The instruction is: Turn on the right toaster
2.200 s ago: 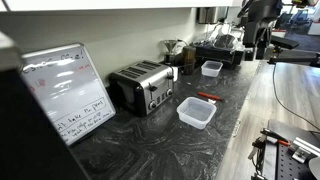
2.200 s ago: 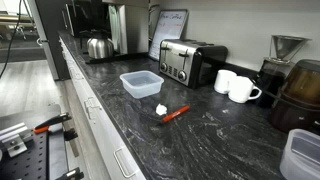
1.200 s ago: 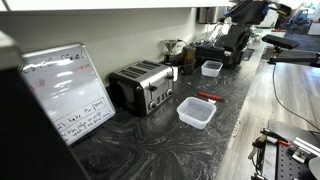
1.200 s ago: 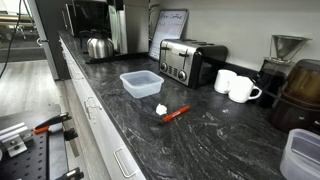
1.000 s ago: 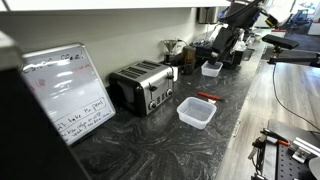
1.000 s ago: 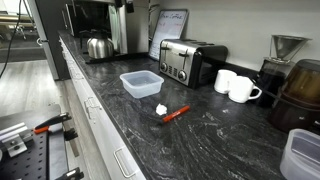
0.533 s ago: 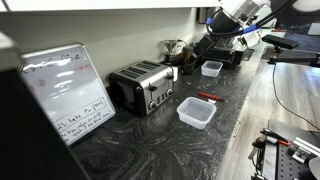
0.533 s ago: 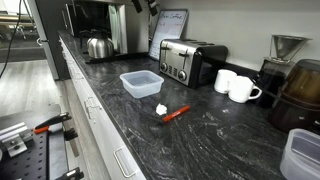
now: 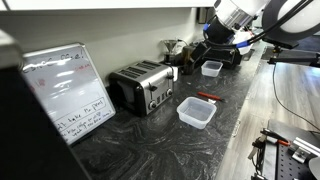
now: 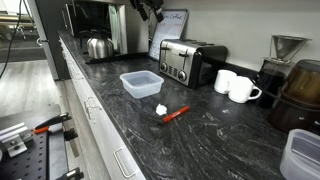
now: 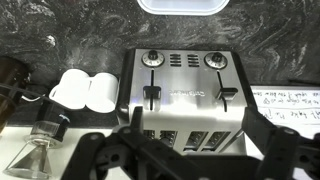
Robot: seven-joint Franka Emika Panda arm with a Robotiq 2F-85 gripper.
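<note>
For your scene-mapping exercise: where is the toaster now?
In an exterior view the toaster stands on the counter between the whiteboard and two white mugs.

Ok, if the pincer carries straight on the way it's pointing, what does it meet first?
Probably the right toaster: in the wrist view it sits centred ahead of the open pincer, nothing between. Depth is unclear from here.

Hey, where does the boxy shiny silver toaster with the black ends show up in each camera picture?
In an exterior view: the boxy shiny silver toaster sits left of centre, its front facing lower right.
In an exterior view: the toaster stands just above centre, near the back wall.
Wrist view: the toaster fills the middle, knobs uppermost.
Shared landmark: the handwritten whiteboard right beside it.
</note>
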